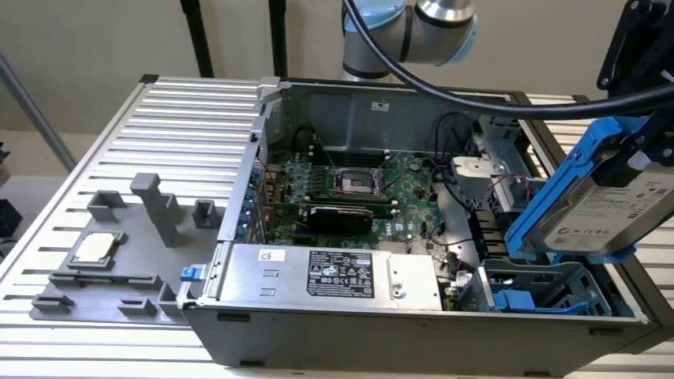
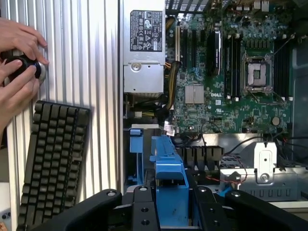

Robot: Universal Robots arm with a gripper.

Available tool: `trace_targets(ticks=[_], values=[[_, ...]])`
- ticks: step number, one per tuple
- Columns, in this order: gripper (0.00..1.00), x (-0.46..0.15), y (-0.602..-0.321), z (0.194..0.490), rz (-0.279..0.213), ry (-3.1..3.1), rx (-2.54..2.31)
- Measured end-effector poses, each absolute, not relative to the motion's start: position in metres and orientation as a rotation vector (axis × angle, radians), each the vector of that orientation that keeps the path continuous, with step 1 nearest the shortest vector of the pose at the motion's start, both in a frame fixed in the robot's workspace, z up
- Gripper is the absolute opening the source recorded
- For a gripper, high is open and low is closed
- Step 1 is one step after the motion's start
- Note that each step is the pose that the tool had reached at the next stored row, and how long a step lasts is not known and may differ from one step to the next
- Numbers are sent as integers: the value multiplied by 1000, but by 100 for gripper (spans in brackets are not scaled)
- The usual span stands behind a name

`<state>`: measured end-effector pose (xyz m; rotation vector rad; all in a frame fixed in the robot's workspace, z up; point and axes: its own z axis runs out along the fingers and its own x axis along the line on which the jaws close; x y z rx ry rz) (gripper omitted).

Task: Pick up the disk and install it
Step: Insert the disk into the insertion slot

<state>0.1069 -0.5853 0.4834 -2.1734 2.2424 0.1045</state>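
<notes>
Disk, silver-grey with a white label and framed in its blue carrier, hung tilted above the open computer case, over the corner at the exterior view's right. The claw was pinching the disk by the carrier's sides, one dark finger on each side. Inside the case, directly under the disk, sat a blue drive bay, with the green motherboard across the case floor and the silver power-supply box along the near wall. Outside the case, on the ribbed surface, a small silver CPU chip rested in a grey fixture at the exterior view's left. A black keyboard lay on the surface beside the case, and a person's hands gripped a small dark round object near it.
</notes>
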Motion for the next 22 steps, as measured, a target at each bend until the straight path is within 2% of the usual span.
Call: trace_targets(ticks=[22], values=[[33,100,-592,456,104,2212,-2214]])
